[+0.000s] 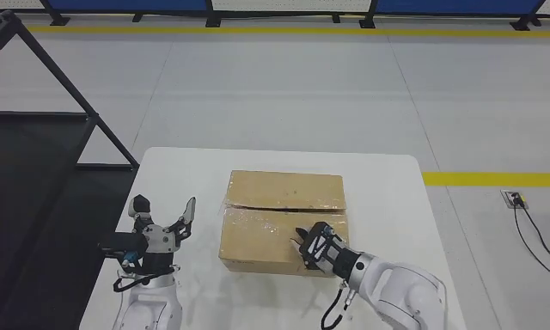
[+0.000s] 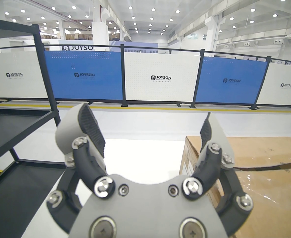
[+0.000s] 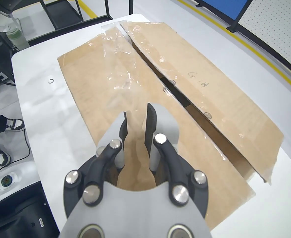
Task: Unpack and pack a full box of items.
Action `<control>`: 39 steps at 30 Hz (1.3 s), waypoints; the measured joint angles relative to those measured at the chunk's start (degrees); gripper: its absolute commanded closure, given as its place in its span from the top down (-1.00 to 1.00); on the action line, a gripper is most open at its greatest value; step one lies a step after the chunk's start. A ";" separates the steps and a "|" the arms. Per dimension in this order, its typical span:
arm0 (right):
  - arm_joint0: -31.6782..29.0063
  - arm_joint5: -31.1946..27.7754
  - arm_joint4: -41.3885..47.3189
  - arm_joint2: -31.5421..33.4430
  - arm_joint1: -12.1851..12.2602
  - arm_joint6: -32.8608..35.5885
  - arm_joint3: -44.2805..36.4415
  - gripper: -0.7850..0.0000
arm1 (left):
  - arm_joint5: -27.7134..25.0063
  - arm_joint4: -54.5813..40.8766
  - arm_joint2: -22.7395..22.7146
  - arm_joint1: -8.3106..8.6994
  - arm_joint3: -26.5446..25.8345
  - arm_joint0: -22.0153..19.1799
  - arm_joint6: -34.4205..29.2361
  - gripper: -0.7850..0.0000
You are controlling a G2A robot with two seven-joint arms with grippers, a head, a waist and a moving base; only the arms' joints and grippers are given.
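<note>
top view: the cardboard box (image 1: 284, 223) sits mid-table on the white table (image 1: 387, 184), its two top flaps down with a dark slit between them. the left gripper (image 1: 165, 211) is at the near left of the table, apart from the box, spread wide and holding nothing. the right gripper (image 1: 311, 244) is at the box's near edge, right of centre.

left wrist view: the left gripper (image 2: 146, 122) has its ribbed pads (image 2: 91, 127) far apart, with nothing between them. the box (image 2: 264, 154) lies just to its right and a black rack (image 2: 24, 125) to its left.

right wrist view: the right gripper (image 3: 138, 115) is over the near flap (image 3: 105, 92), its fingers barely parted, a thin gap left and nothing seen gripped. clear tape (image 3: 115, 58) runs along the slit. the far flap (image 3: 204, 87) lies slightly raised. a small ring (image 3: 51, 81) lies on the table beside the box.
</note>
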 measured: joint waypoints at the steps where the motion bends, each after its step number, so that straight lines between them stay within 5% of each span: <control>1: 0.01 -0.26 0.50 0.16 0.08 -0.02 0.00 -0.44 | -0.02 0.00 0.00 0.00 0.02 -0.01 0.00 1.00; 15: 0.54 -5.88 11.49 2.36 1.36 -0.70 1.87 -0.64 | -0.25 0.11 0.17 -0.02 0.10 -0.28 -0.21 1.00; 25: 3.26 -7.17 23.33 2.00 2.18 4.65 5.74 -0.40 | -0.15 0.23 0.41 -0.06 0.41 -0.62 -0.41 1.00; 39: 5.78 -0.36 35.23 1.41 3.21 10.61 7.66 -1.00 | -0.24 -0.17 0.14 -0.07 1.23 -1.24 -0.16 1.00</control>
